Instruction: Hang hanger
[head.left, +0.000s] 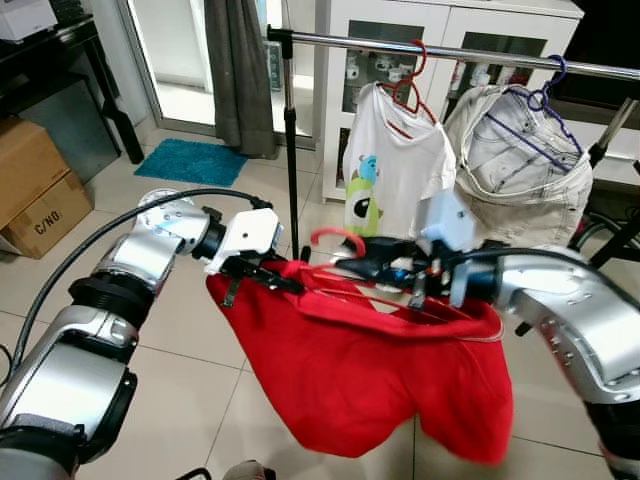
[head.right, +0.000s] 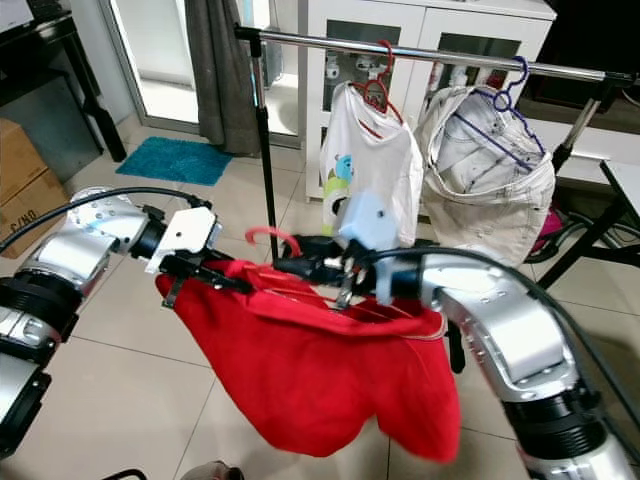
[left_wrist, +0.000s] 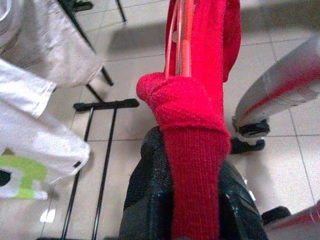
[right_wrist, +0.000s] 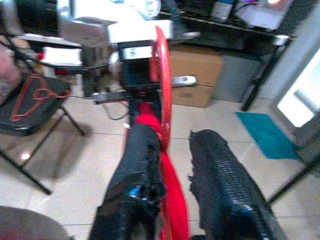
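A red garment (head.left: 370, 370) hangs on a red hanger whose hook (head.left: 335, 238) points up between my two grippers. My left gripper (head.left: 262, 275) is shut on the garment's left shoulder; in the left wrist view the red knit (left_wrist: 192, 150) is pinched between its black fingers (left_wrist: 145, 200). My right gripper (head.left: 365, 265) is open by the hanger just below the hook; in the right wrist view the red hanger (right_wrist: 162, 75) runs between its fingers (right_wrist: 137, 165). The clothes rail (head.left: 420, 45) crosses above and behind, clearly higher than the hook.
On the rail hang a white printed T-shirt (head.left: 395, 165) on a red hanger and a beige garment (head.left: 520, 165) on a blue one. The rack's upright pole (head.left: 291, 150) stands just behind my left gripper. Cardboard boxes (head.left: 35, 190) and a teal mat (head.left: 190, 160) lie left.
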